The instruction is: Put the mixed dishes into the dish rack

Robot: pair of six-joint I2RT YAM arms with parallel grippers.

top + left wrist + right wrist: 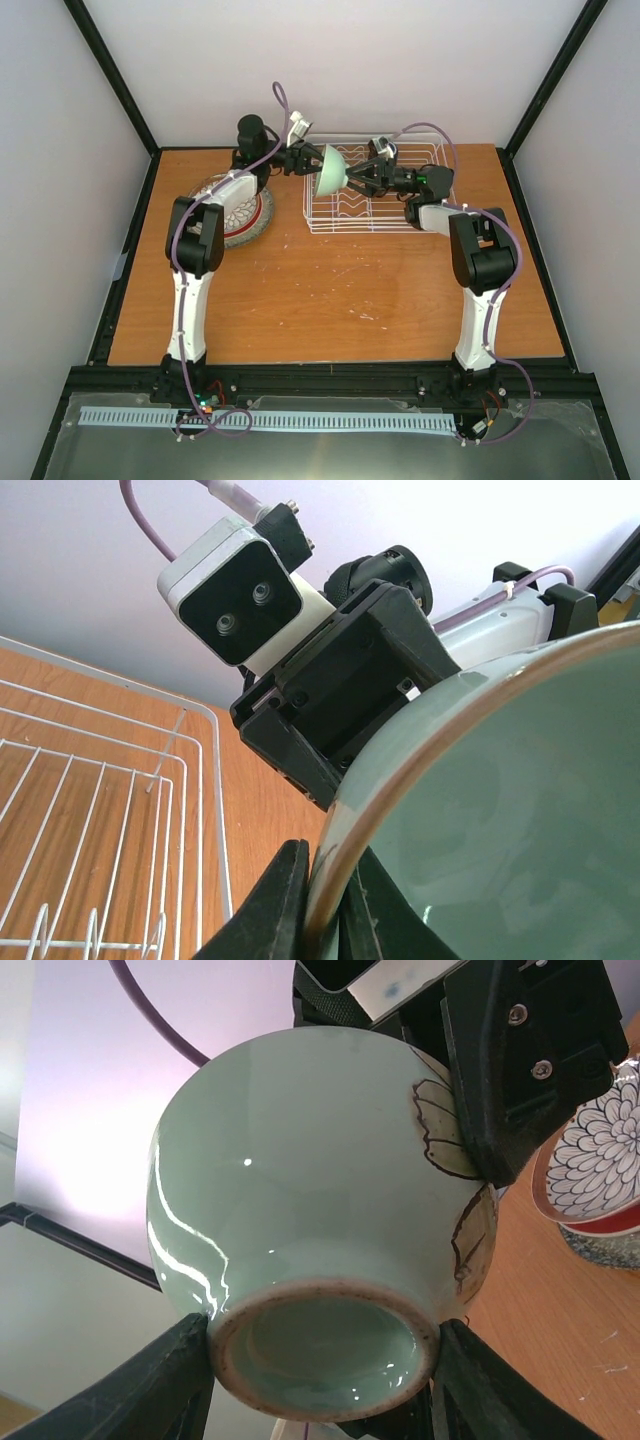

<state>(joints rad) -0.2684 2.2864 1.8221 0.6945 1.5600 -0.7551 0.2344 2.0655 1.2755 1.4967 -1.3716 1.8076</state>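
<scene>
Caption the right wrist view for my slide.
Mid-air handover: left gripper clamps the rim of the small pale green cup, right gripper pinching its foot; petal-patterned plate behind.

Arms: left arm [188,300] and right arm [476,320], white links, black joint housings.
Cables: purple cables [281,100] looping along both.
Wrist camera [232,592]: white casing, black two-lens face.
Jaws: matte black.
Screws [541,1068]: silver, set in a black mount.

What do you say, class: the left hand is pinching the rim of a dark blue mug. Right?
Not right. The left hand is pinching the rim of a pale green cup, not a dark blue mug; the left wrist view shows it.
</scene>
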